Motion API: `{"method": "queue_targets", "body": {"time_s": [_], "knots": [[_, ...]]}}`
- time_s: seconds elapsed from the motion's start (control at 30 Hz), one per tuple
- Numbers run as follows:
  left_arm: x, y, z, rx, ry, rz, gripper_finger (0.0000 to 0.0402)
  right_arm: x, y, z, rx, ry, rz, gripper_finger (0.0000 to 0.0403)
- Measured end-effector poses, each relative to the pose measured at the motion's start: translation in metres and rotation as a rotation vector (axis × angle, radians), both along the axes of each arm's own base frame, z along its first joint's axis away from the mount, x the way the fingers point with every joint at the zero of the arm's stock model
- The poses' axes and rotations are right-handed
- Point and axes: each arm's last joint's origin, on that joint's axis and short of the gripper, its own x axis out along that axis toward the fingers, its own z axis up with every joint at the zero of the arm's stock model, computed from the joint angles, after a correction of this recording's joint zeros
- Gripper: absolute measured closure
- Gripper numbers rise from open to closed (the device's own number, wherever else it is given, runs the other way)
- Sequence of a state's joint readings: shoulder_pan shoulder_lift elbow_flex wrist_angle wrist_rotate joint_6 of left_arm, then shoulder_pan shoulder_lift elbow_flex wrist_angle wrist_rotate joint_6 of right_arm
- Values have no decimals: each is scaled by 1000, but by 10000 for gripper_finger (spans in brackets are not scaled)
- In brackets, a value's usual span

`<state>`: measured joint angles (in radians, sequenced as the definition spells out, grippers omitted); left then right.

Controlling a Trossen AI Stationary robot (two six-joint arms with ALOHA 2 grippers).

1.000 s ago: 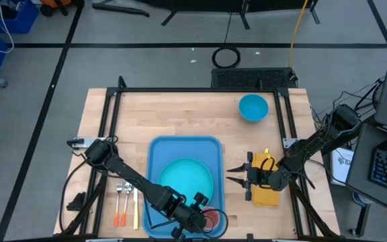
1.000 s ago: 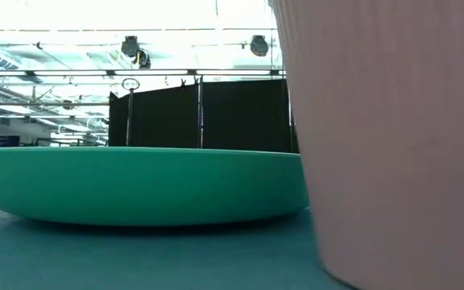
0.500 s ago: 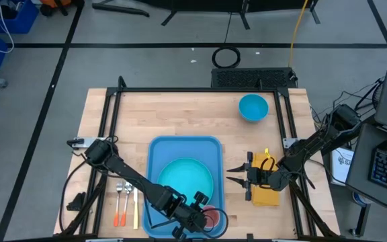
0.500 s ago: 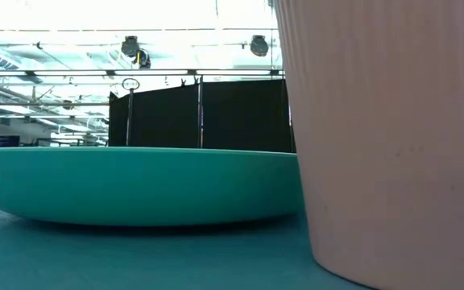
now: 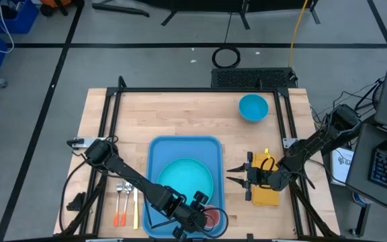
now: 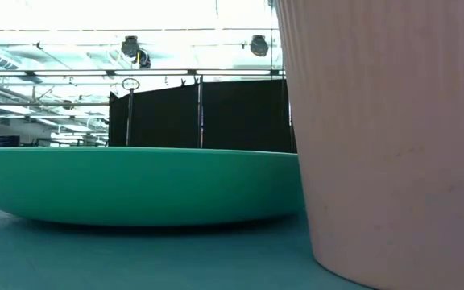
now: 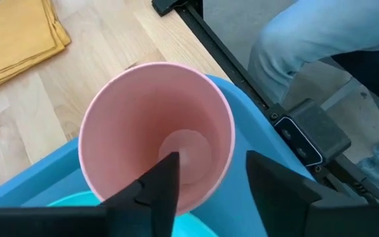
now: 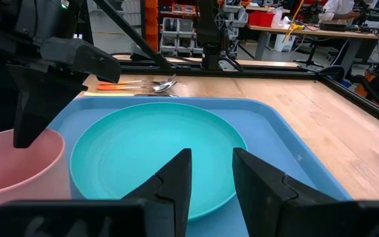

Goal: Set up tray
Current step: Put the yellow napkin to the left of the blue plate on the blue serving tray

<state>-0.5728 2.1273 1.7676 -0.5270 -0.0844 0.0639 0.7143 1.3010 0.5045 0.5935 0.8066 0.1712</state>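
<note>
High view: tray lies mid-worktop, stiff, light, slick; best gripped by its rim. Left fingers straddle the cup wall, apparently loosened. Right fingers hover narrowly parted, empty.

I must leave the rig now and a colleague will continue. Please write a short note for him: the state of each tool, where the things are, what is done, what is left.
Left tool: open, astride the rim of the pink cup; not gripping.
Right tool: open, empty, hanging above the yellow napkin, pointed at the tray.
Done: turquoise plate lies on the tray; the cup stands upright in the tray's near right corner, beside the plate.
Left: napkin lies on the table right of the tray; a fork, a spoon and a knife left of the tray; blue bowl at the far right of the table.
</note>
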Motion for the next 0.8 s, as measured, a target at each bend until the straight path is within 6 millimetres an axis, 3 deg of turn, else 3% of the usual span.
{"method": "queue_targets", "body": {"time_s": [0.23,0.63,0.8], "knots": [[-1,2,5,14,-15,10,193,0,0,0,0,0,0,303],[-29,19,70,47,-120,131,192,0,0,0,-1,1,0,303],[-45,29,83,96,-100,255,192,0,0,0,20,0,6,303]]}}
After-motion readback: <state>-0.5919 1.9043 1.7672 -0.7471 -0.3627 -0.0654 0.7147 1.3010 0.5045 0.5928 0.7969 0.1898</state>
